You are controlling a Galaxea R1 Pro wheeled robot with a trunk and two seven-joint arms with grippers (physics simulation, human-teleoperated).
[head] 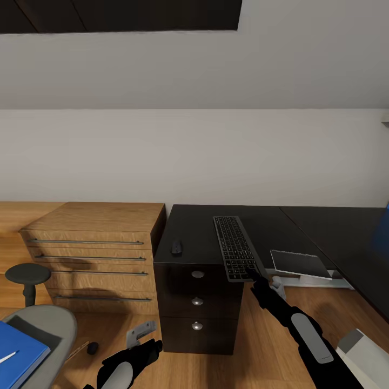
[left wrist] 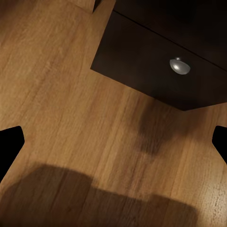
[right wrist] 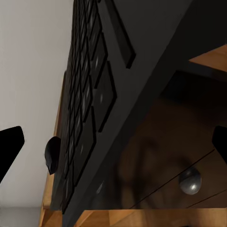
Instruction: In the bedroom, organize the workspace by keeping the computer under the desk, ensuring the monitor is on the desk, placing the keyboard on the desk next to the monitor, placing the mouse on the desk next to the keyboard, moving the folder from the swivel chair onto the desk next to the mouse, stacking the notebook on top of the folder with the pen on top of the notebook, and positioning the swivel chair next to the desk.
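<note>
Both black arms reach forward from the near edge: the left gripper (head: pixel 141 351) hangs low over the wood floor (left wrist: pixel 71 94), jaws spread wide and empty, while the right gripper (head: pixel 254 278), also spread and holding nothing, sits at the near end of the keyboard (head: pixel 236 247). That keyboard lies lengthwise on the desk (head: pixel 270 221), overhanging the drawer unit (head: pixel 197 305); the mouse (head: pixel 176 247) rests well left of it. At near left, the swivel chair (head: pixel 51 329) carries a blue folder (head: pixel 19 351) with the pen (head: pixel 6 357) on top. A light-wood chest (head: pixel 97 254) stands left of the desk.

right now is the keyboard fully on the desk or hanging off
Hanging off slightly. The keyboard lies flat on the desk, but its near end juts past the front edge above the drawers, where the right end effector meets it.
</note>
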